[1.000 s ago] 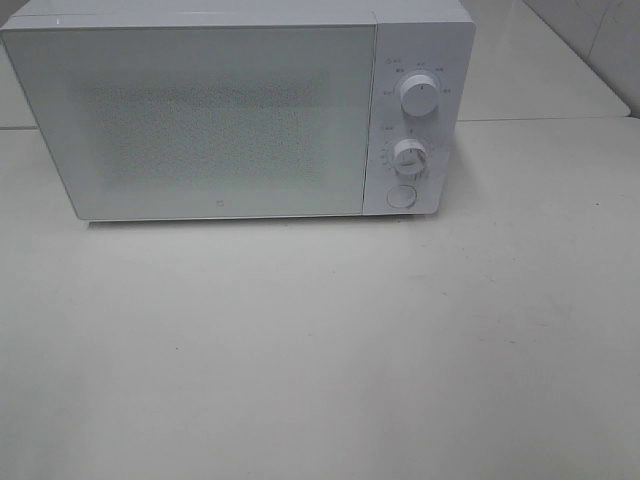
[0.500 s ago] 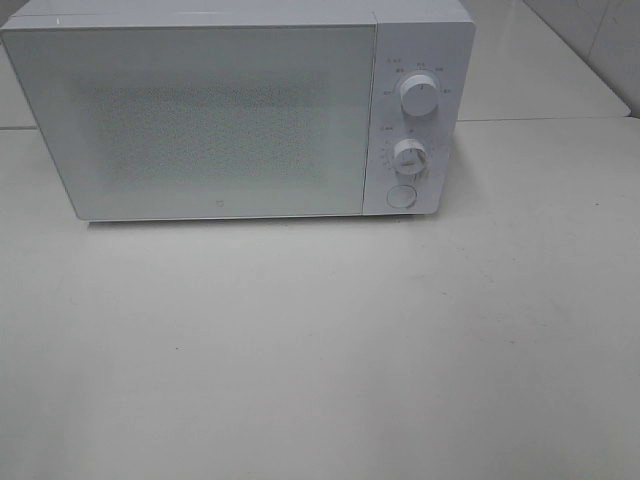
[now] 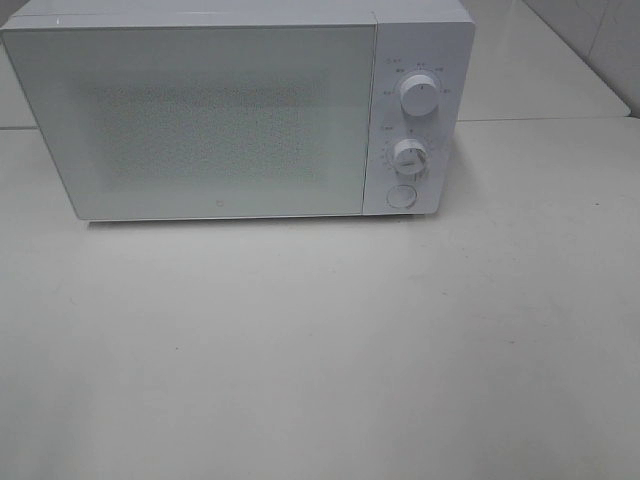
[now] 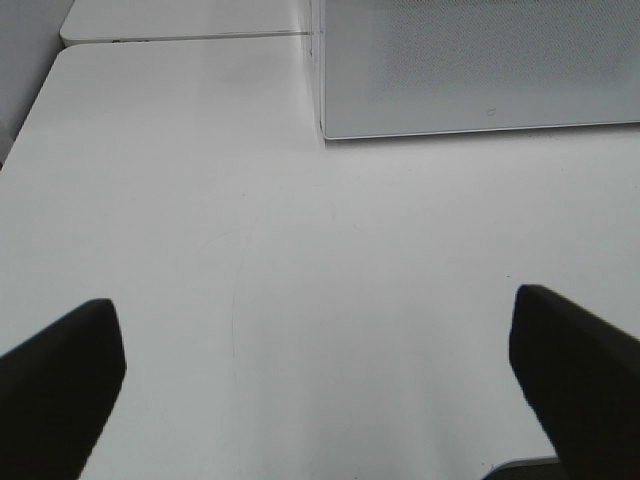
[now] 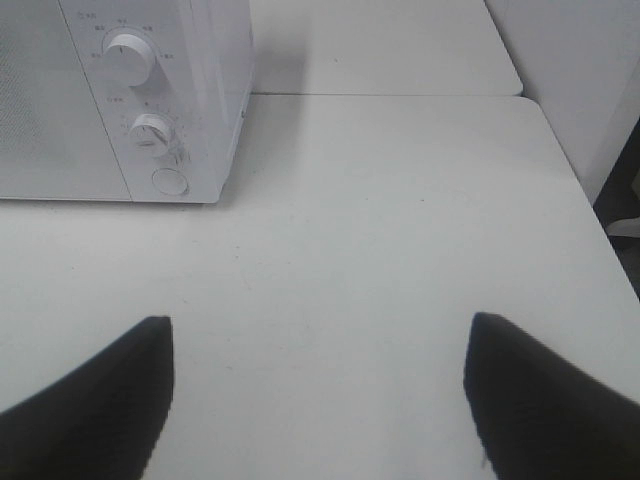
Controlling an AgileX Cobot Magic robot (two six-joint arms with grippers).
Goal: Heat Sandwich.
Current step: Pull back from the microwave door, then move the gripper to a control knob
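The sandwich is out of view in every frame. A white microwave stands at the back of the white table with its door shut; it also shows as the microwave in the left wrist view and the microwave in the right wrist view. Neither arm appears in the exterior high view. My left gripper hangs open over bare table, short of the door's left end. Over bare table to the right of the control panel, my right gripper is open too. Nothing lies between either pair of fingers.
The control panel carries an upper knob, a lower knob and a round button. A second table joins at the back right. The table's right edge drops off beside a wall.
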